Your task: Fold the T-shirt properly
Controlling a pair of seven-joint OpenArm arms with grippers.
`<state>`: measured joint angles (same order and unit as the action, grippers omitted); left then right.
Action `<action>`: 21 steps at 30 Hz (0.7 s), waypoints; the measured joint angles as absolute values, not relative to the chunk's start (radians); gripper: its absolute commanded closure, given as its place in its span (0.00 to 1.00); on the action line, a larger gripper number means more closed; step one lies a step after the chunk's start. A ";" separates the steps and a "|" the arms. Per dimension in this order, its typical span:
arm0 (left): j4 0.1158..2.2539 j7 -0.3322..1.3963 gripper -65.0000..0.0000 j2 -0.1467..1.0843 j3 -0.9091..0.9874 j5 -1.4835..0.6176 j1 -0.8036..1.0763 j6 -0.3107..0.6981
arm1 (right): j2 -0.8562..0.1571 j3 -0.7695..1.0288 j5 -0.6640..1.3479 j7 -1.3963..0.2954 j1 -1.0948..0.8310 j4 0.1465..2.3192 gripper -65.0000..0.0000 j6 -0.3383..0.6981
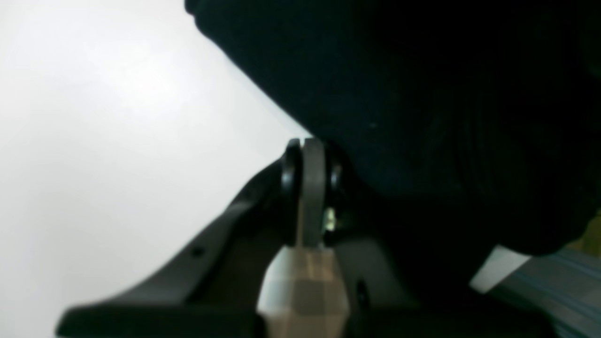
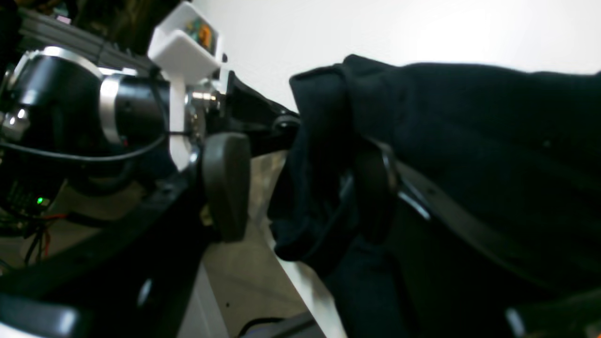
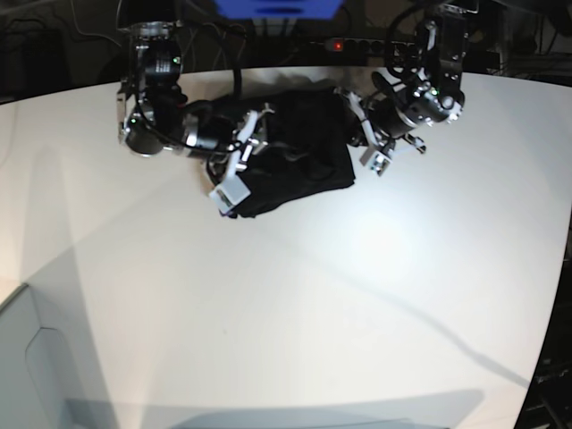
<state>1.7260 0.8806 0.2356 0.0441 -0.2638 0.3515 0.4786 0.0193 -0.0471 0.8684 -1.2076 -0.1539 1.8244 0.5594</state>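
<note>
Lying bunched on white table point(image 3: 295, 295), black T-shirt point(image 3: 299, 152), both hands at its edges

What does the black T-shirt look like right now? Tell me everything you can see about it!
The T-shirt is plain black, soft and matte, like cotton. It is bunched into a rumpled, partly folded heap, not flat, at the far side of the white table. The left gripper is shut right at its edge. The right gripper is open, with a hanging fold of cloth draped between its fingers. No label or print shows.
</note>
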 measured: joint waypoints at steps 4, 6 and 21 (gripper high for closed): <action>1.729 0.877 0.97 0.236 0.044 -0.263 0.359 0.479 | 0.001 -0.049 0.864 -1.209 -0.161 1.874 0.46 0.560; 1.757 0.902 0.97 0.237 0.053 -0.253 0.373 0.479 | -0.003 -0.045 0.860 -1.205 -0.156 1.898 0.46 0.560; 2.007 0.960 0.97 0.147 0.581 -0.327 0.451 0.475 | -0.020 -0.056 0.819 -1.202 -0.117 1.868 0.86 0.560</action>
<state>2.0071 0.9604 0.1471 0.5808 -0.3275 0.4515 0.4751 -0.0196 -0.0555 0.8188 -1.2018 -0.1169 1.8683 0.5598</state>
